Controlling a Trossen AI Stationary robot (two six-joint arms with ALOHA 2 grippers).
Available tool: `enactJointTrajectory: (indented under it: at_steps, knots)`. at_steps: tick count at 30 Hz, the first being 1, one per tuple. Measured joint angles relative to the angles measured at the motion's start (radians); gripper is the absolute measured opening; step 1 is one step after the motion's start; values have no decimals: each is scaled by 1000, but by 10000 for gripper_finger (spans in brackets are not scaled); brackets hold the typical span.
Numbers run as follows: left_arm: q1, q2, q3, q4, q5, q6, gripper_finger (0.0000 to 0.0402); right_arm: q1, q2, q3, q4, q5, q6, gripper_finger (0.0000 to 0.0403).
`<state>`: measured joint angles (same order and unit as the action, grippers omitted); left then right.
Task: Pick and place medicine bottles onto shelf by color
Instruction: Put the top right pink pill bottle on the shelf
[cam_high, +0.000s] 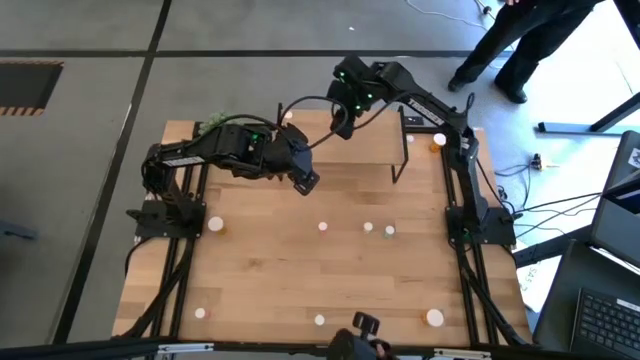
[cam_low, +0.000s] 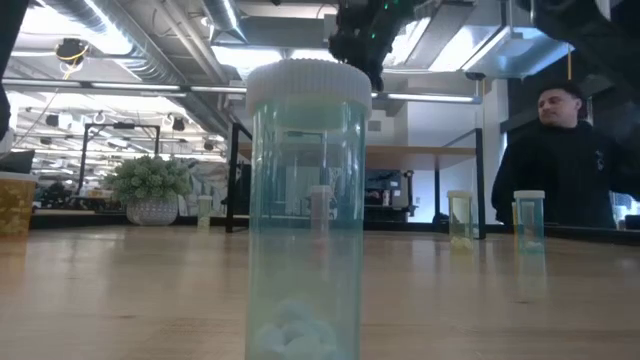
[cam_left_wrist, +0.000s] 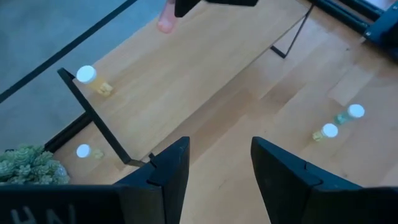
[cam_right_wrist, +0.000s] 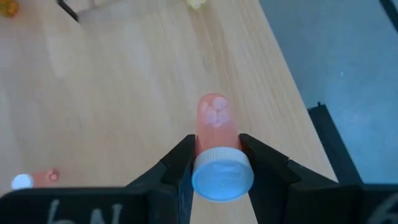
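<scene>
Right wrist view shows the right gripper (cam_right_wrist: 214, 165) pinching a pink bottle (cam_right_wrist: 216, 140) by its cap end, up over the shelf (cam_right_wrist: 155, 81). Another pink bottle (cam_right_wrist: 34, 179) stands on the table. High view shows the left gripper (cam_high: 305, 182) beside the shelf (cam_high: 360, 130), over the table (cam_high: 270, 270), fingers spread and holding nothing.

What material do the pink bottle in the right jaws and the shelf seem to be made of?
The pink bottle, held in the right gripper, looks like clear tinted plastic: pills show through its wall, and its pale cap looks like matte plastic. The shelf seems to have a light wood board with visible grain, matte, on thin black legs, probably metal.
</scene>
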<state>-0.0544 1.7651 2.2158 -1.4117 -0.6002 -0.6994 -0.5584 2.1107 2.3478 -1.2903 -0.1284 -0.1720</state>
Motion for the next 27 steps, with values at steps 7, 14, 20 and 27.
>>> enactJointTrajectory:
  at_steps: [7, 14, 20, 27]
  knots:
    - [0, -1, 0, -1, 0, -3, 166, -45, 39, -2, -95, 5, -7, 119]
    - [0, -1, 0, -1, 1, -3, 166, -84, 28, -2, -227, 108, -10, 119]
    - [0, -1, 0, -1, 0, 0, 166, -113, -6, -2, -286, 109, 14, 119]
    - [0, -1, 0, -1, 15, 3, 166, -133, -61, -2, -281, 108, 18, 119]
